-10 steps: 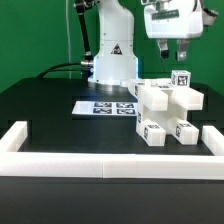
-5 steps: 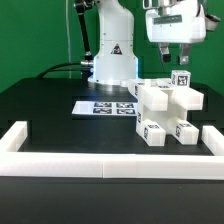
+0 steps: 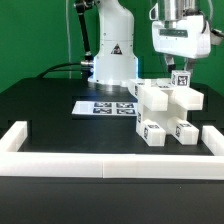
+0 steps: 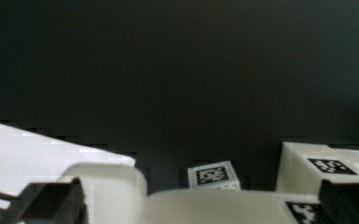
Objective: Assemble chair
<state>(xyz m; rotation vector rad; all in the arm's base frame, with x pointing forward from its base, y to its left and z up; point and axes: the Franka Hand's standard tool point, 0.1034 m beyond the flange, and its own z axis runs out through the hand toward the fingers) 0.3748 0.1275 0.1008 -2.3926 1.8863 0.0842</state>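
The chair (image 3: 165, 112) is a chunky white cluster of tagged blocks and bars at the exterior view's right. A small white tagged piece (image 3: 181, 79) stands upright on its top rear. My gripper (image 3: 179, 67) hangs just above that piece, with a finger on either side of its top, open and holding nothing. In the wrist view my gripper (image 4: 202, 208) has its jaws wide apart, with a dark finger (image 4: 48, 203) at either side. White chair parts (image 4: 176, 200) and a square tag (image 4: 215, 174) lie below and between the jaws.
The marker board (image 3: 105, 107) lies flat in front of the robot base (image 3: 112, 60). A long white border rail (image 3: 110, 165) runs along the table's front, with side rails running back from both ends.
My gripper has come down and moved toward the exterior view's right, from above the chair to just over the upright tagged piece. The chair parts have not moved.
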